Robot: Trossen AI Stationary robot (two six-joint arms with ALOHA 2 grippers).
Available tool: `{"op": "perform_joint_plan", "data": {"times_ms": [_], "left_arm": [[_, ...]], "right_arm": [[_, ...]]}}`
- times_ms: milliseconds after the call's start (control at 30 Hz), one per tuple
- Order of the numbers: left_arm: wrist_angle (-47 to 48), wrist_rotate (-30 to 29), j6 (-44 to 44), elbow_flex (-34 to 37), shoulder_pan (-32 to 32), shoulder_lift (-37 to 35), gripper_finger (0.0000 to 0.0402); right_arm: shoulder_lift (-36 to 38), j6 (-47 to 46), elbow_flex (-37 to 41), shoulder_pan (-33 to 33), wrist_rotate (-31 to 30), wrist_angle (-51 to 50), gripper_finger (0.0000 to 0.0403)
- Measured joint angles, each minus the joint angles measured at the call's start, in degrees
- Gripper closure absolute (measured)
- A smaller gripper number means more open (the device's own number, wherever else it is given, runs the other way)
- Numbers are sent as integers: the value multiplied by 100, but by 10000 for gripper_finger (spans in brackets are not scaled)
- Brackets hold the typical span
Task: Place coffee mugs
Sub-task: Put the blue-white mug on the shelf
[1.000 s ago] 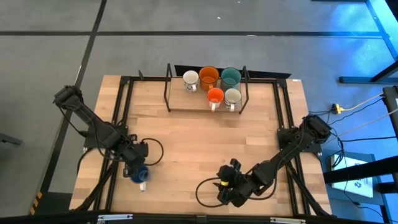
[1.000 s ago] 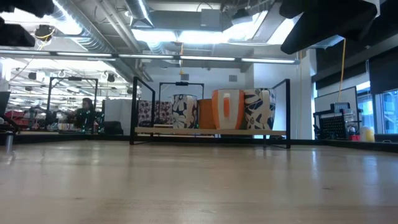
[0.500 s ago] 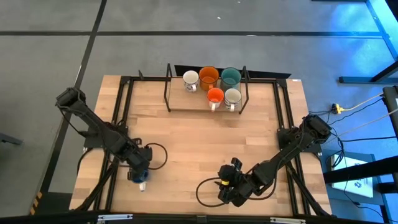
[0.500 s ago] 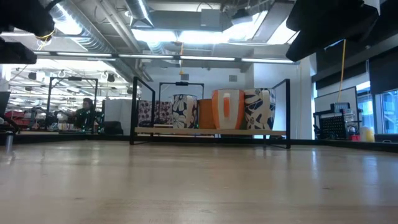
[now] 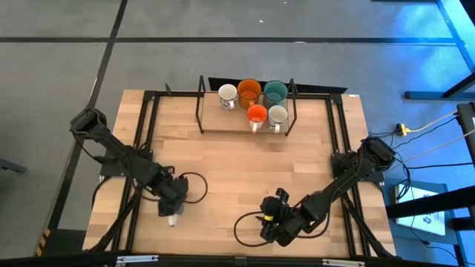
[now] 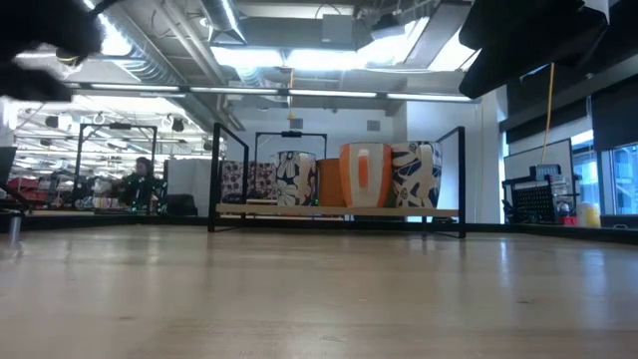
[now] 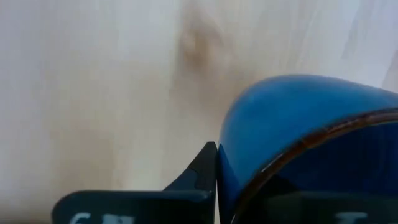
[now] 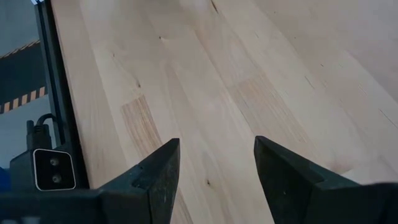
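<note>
A blue coffee mug (image 7: 298, 118) stands on the table near its front left. My left gripper (image 5: 172, 202) is over it, hiding most of it in the high view, and is shut on its wall. Five more coffee mugs stand in the black wire rack (image 5: 200, 111) at the far edge: a white one (image 5: 228, 95), an orange one (image 5: 249, 92), a teal one (image 5: 275, 91), a smaller orange one (image 5: 257, 113) and a white one (image 5: 277, 115). My right gripper (image 5: 271, 221) is open low over the table's near middle, with bare wood between its fingers (image 8: 211, 168). My left gripper has the blue mug by its wall just below the rim (image 7: 231, 163). One finger (image 7: 202, 168) lies against the outside of the wall; the other is inside the mug's rim. The fingers come from above, pointing almost straight down. Whether the mug is on the table I cannot tell.
Black frame rails (image 5: 145, 133) run along the table's left and right sides. A black cable (image 5: 194, 185) loops beside my left gripper and another (image 5: 241, 226) lies near my right gripper. Bare wood (image 5: 245, 163) stretches between the rack and both grippers.
My left gripper has moved toward the table's right and near edges, onto the blue mug, which it now mostly covers in the high view. The mug has stayed in place.
</note>
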State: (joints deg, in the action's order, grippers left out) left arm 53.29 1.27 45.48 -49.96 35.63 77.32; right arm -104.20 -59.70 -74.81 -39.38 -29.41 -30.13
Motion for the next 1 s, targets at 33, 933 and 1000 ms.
{"op": "perform_joint_plan", "data": {"times_ms": [33,933,1000], "left_arm": [[104,-89,-98,-140,-96,-2,390],[743,-665,-3146,-3643,-3213,3074,390],[759,-669,-3216,-3778,-3268,3249,390]], "right_arm": [[0,0,0,0,2,0,210],[2,-197,2,2,-148,7,210],[2,-199,2,2,-147,7,210]]}}
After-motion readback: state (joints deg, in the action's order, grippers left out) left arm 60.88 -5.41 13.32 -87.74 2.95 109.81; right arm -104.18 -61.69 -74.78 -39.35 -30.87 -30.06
